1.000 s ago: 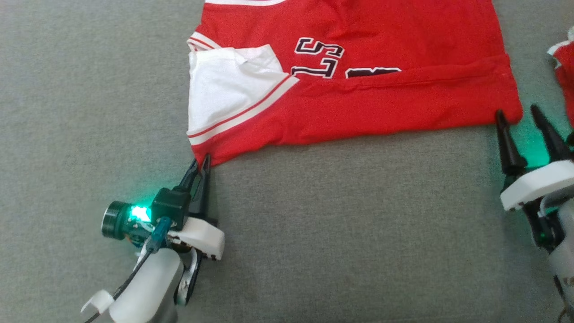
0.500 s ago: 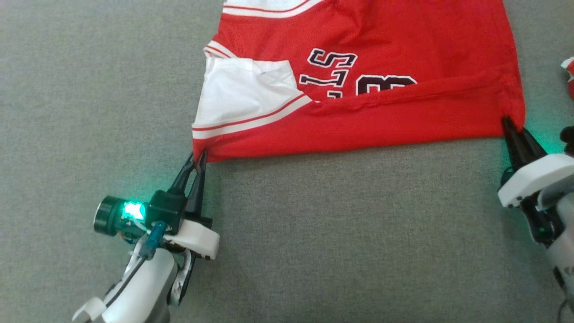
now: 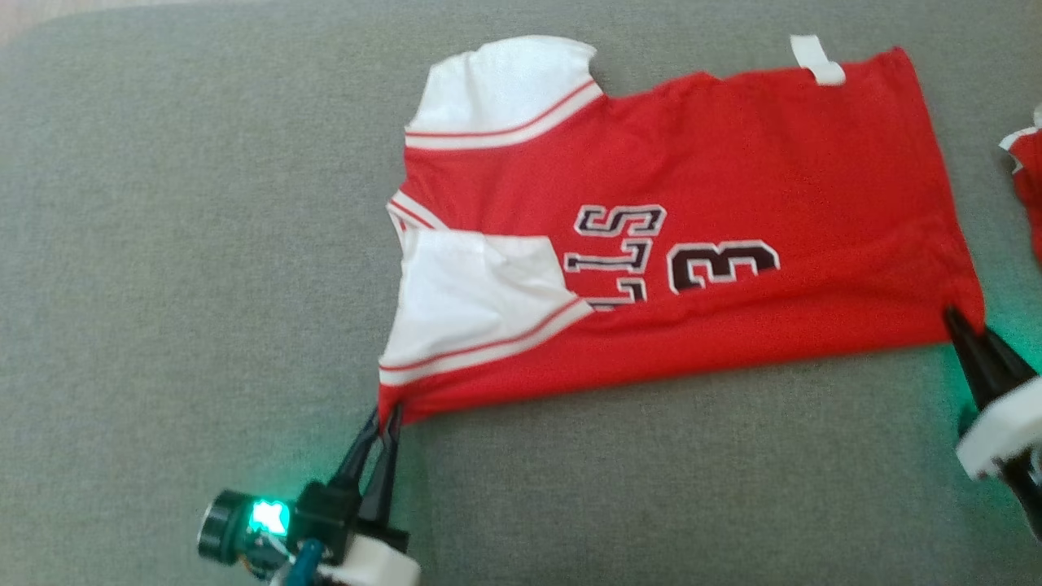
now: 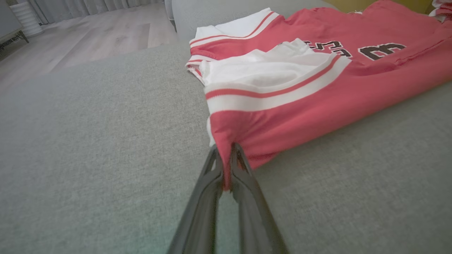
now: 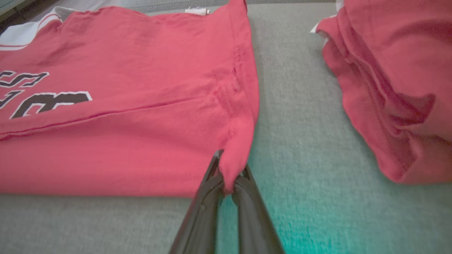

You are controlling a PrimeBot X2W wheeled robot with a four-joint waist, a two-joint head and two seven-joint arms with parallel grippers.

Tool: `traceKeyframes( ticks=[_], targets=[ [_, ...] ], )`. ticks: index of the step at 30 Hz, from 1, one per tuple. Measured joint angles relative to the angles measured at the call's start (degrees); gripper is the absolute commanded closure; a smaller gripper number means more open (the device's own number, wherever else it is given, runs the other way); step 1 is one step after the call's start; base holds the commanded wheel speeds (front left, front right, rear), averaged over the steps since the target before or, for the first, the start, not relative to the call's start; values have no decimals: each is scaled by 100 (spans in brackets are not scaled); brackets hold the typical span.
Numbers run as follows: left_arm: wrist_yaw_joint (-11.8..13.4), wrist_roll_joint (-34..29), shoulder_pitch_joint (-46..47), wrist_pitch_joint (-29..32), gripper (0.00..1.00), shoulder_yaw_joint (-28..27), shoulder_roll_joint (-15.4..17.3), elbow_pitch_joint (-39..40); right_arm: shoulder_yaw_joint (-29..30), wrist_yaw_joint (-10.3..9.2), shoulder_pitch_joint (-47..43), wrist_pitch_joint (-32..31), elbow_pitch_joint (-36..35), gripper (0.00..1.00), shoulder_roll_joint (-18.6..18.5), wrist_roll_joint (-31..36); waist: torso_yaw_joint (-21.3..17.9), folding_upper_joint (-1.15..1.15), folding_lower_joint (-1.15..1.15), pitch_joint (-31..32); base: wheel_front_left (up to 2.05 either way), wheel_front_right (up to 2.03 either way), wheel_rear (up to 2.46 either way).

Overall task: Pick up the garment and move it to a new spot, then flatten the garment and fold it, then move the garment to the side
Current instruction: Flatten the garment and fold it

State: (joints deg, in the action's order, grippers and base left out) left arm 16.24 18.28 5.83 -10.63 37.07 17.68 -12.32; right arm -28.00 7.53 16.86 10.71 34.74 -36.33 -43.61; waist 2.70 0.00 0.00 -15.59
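Note:
The garment (image 3: 733, 179) is a red jersey with white sleeves and dark lettering, lying mostly flat on a grey cushioned surface, its near long edge folded over. My left gripper (image 3: 385, 417) is shut on the garment's near left corner (image 4: 226, 155), by the white-striped sleeve. My right gripper (image 3: 959, 321) is shut on the near right corner (image 5: 233, 169), with the red cloth bunched between its dark fingers. A white tag (image 3: 816, 61) sticks out at the far hem.
Another red garment (image 5: 395, 88) lies in a folded heap just right of the jersey, also seen at the head view's right edge as a red heap (image 3: 1027, 175). Grey cushion (image 3: 651, 488) spreads around. Wooden floor (image 4: 88, 31) lies beyond the cushion's far left edge.
My right gripper has shut on the garment's near right corner. The head camera has shifted, so more of the jersey's far side shows now. The left gripper has kept its hold on the left corner.

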Motion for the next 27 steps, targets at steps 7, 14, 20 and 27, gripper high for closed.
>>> traceKeyframes(
  ticks=[7,14,20,27],
  targets=[
    [91,0,-255,141,100,63,118,389,333,1,-886,-14,-503,100,-166,-136,70,0,0,46,0,0,0],
    [90,5,-265,330,0,132,222,425,818,1,-1186,-123,-716,0,-135,144,41,0,0,77,0,0,0],
    [-62,-127,168,617,0,40,612,901,1295,1,-1179,-45,-1134,0,-12,568,-79,0,0,-28,0,0,0],
    [-1234,-407,2954,1572,0,-83,1070,1082,1492,1,-1042,-123,-1651,0,234,1005,-320,0,1,-392,0,0,0]
  ],
)
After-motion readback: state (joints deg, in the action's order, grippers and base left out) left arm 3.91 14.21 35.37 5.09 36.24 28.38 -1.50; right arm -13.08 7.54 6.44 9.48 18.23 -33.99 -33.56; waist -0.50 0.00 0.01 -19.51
